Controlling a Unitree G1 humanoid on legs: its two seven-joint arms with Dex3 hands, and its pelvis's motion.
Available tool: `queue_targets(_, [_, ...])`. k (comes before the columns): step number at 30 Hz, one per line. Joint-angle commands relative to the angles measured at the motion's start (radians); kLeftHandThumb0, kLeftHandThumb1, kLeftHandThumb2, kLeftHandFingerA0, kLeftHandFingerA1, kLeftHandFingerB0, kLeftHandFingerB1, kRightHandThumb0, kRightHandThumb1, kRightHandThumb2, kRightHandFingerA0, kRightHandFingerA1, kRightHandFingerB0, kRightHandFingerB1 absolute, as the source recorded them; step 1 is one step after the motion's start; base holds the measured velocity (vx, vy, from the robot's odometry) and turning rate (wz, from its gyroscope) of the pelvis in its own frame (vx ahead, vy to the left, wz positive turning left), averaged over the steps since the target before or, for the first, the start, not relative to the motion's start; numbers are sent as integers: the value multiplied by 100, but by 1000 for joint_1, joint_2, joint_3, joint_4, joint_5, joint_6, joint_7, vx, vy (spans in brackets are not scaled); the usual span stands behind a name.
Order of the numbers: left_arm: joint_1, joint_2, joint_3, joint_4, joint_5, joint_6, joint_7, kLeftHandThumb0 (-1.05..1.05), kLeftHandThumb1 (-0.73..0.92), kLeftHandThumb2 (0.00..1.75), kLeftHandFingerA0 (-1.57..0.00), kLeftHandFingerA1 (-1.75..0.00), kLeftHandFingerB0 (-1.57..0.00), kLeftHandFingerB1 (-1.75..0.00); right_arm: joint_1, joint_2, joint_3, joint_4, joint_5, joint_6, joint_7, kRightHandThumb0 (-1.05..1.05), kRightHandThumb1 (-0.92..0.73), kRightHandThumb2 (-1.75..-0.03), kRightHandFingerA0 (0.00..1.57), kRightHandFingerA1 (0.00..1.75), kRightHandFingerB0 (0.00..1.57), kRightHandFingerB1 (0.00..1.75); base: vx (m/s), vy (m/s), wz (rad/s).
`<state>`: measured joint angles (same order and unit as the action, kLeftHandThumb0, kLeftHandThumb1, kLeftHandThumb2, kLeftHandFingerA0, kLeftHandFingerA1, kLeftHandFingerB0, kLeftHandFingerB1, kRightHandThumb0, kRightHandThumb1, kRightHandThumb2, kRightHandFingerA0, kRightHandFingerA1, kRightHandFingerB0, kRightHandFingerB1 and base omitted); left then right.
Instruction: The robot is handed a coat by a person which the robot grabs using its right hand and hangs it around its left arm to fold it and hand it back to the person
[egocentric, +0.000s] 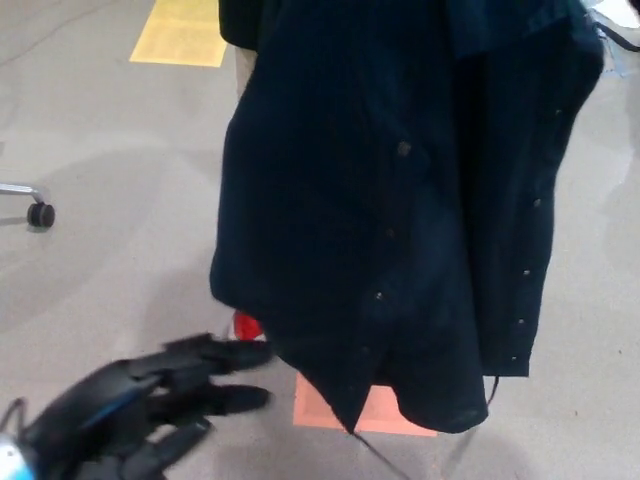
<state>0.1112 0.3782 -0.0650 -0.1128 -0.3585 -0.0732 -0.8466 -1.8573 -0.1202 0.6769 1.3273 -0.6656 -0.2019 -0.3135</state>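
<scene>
**Over a grey floor, a dark coat hangs before an open left hand**

Across the upper middle and right of the head view, the navy coat (400, 200) hangs in loose vertical folds. Its top runs out past the upper edge of the frame, so what holds it up cannot be seen. A row of small round snaps (403, 149) runs down its front, and a second row follows the panel on the picture's right. The hem hangs clear above the ground, lowest near the centre.

Low in the picture's left corner sits the robot's left hand (140, 410), black and blurred, palm down. Its thick fingers (225, 355) are spread apart and point toward the coat, with nothing in their grasp. The foremost fingertip lies just beside the coat's lower left edge; whether it touches the cloth cannot be told. The right hand does not show.

Underfoot is a smooth, pale grey floor (120, 270), matt, with soft shadows pooling beneath the coat and the hand. A yellow floor marking (180, 35) lies at the top left. An orange rectangle (315, 405) is set on the ground below the hem, partly hidden by the cloth. A sliver of a red shoe (245, 325) peeks out between the fingers and the coat's edge, near that rectangle. At the far left edge, a black chair caster (40, 213) rests on the floor at the end of a chrome leg (15, 188), well apart from the coat.
</scene>
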Motion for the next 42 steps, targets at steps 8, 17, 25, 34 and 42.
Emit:
queue_targets(8, [-186,-69,-303,-47,-13,305,-45,-73,89,66,-23,-40,-16,-35,-96,184,-76,-49,44,-115,135,-39,-76,-65,82,140,79,66,0,0,0])
queue_targets(17, [-334,-212,-363,152,37,343,29,-70,87,64,-28,-40,-18,-34,-114,273,-241,-143,149,-214,291,-36,-81,-64,84,108,79,56,0,0,0])
queue_targets(25, [-462,-379,-341,366,106,301,164,-69,87,65,-23,-37,-15,-32,-111,311,-325,-340,234,-129,515,-30,-65,-107,90,96,77,78,0,0,0])
queue_targets(34, [-717,-541,-250,660,202,213,394,-70,83,66,-26,-32,-21,-30,-9,359,-385,-685,344,88,682,-27,-84,-65,110,82,90,75,0,0,0])
queue_targets(42, [-959,-497,-136,955,230,40,502,-66,90,68,-25,-31,-28,-31,45,334,-412,-939,357,280,783,-31,-87,-65,105,71,99,70,0,0,0])
